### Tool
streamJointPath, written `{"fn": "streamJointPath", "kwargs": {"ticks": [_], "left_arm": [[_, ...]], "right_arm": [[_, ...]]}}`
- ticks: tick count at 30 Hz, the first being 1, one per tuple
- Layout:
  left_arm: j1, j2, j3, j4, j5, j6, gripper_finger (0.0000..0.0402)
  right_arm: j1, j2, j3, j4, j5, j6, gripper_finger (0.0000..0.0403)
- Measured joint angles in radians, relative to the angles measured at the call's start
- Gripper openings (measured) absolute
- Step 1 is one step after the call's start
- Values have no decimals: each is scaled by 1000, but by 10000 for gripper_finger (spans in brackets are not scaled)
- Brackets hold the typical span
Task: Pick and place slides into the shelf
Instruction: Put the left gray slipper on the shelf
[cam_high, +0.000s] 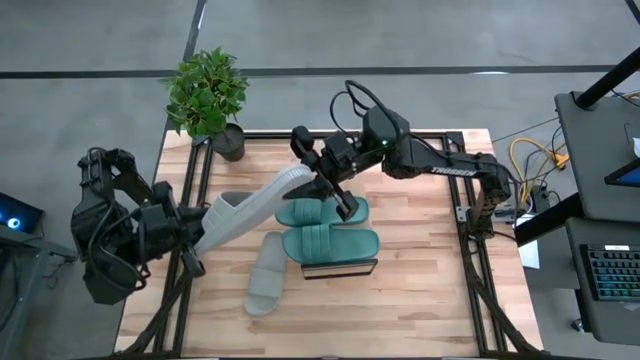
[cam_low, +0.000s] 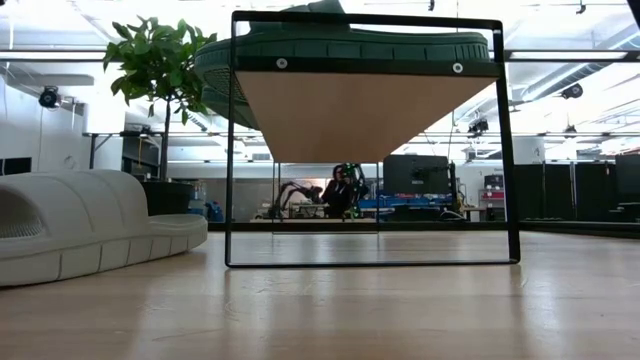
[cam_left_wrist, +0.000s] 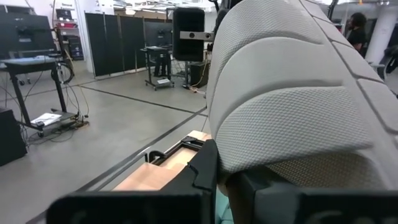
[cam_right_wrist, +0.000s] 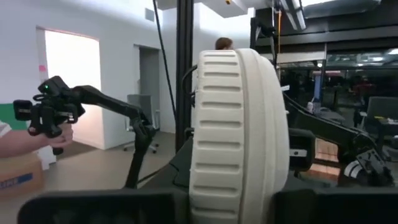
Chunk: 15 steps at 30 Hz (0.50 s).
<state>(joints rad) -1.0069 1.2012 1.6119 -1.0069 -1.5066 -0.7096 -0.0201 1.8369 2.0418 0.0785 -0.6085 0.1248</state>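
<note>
Both jaws grasp one grey-beige slide (cam_high: 255, 205), held above the table (cam_high: 420, 300): left gripper (cam_high: 190, 235) at its toe, right gripper (cam_high: 325, 180) at its heel. High view: teal pair (cam_high: 325, 230) on the shelf (cam_high: 340, 268), the other grey slide (cam_high: 268, 275) beside it. Low view: that grey slide (cam_low: 85, 225) lies left of the shelf frame (cam_low: 505, 140). Wrist views: each shows the raised slide (cam_left_wrist: 292, 93) (cam_right_wrist: 236, 130) clamped close.

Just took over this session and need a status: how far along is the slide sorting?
Done: both teal slides lie on the shelf. In hand: one grey slide is raised between the arms, the left gripper shut on one end, the right gripper at the other, seemingly a handover. Left: placing that slide, then the second grey slide, which lies on the table.
</note>
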Motion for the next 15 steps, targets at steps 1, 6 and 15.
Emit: {"fn": "streamJointPath", "kwargs": {"ticks": [1, 6, 15], "left_arm": [[0, -1, 0, 1, -1, -8, 6], [1, -7, 0, 8, -2, -18, 58], [1, -42, 0, 3, 0, -17, 215]], "right_arm": [[-1, -5, 0, -1, 2, -10, 50], [-7, -15, -1, -4, 9, -19, 49], [-17, -30, -1, -45, 31, -38, 49]]}}
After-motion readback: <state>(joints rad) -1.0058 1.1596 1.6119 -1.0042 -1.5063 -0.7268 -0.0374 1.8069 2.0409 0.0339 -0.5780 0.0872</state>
